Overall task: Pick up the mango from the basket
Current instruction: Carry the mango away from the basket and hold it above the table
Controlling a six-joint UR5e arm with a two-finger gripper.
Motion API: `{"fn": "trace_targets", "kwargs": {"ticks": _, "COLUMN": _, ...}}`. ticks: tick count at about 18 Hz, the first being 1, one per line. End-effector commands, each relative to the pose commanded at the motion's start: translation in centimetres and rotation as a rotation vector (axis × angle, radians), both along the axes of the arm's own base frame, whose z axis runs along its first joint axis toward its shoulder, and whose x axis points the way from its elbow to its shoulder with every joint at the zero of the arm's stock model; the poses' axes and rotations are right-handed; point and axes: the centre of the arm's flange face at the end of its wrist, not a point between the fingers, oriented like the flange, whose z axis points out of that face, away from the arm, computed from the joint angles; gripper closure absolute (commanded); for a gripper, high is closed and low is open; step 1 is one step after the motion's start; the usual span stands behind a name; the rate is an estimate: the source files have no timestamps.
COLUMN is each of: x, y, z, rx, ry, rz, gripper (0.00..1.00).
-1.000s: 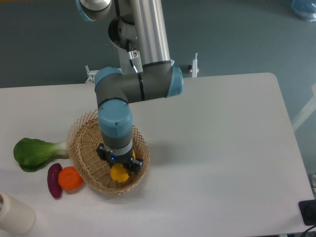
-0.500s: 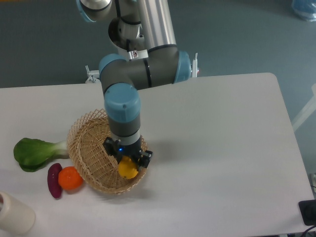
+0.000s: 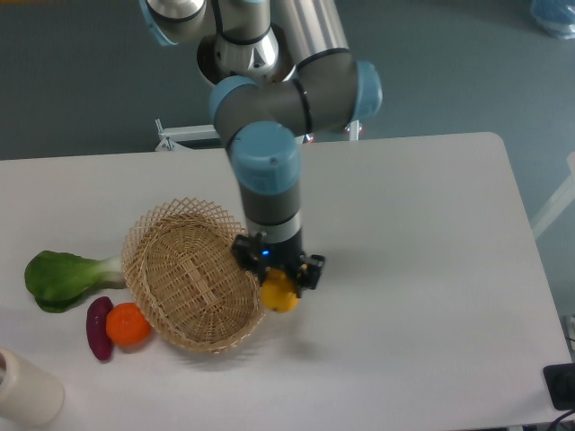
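1. The mango [image 3: 279, 294] is a smooth, glossy yellow fruit with a bit of orange to it. It's out of the basket, just off its right rim, up off the white table.
2. The basket [image 3: 192, 274] is a shallow oval of light tan wicker with an open lattice rim, sitting on the left half of the table, nothing in it.
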Motion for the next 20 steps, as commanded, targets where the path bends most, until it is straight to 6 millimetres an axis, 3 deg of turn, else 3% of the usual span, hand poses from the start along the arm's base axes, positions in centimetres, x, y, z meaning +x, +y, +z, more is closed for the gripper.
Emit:
{"fn": "trace_targets", "kwargs": {"ticks": 2, "x": -1.9, "y": -1.7, "z": 0.9, "rx": 0.000, "ry": 0.013, "rz": 0.001, "gripper": 0.68}}
{"fn": "trace_targets", "kwargs": {"ticks": 6, "x": -4.9, "y": -3.5, "z": -0.8, "rx": -0.056, "ry": 0.024, "rz": -0.041, "gripper": 0.66}}
{"fn": "trace_targets", "kwargs": {"ticks": 10, "x": -7.6, "y": -5.4, "z": -0.2, "rx": -0.067, "ry": 0.039, "rz": -0.071, "gripper": 0.67}}
{"fn": "trace_targets", "kwargs": {"ticks": 17, "x": -10.2, "y": -5.6, "z": 0.4, "rx": -0.081, "ry": 0.068, "rz": -0.111, "gripper": 0.67}}
{"fn": "trace_targets", "kwargs": {"ticks": 20, "x": -10.3, "y": -5.6, "z": 0.1, "rx": -0.088, "ry": 0.066, "rz": -0.111, "gripper": 0.67}}
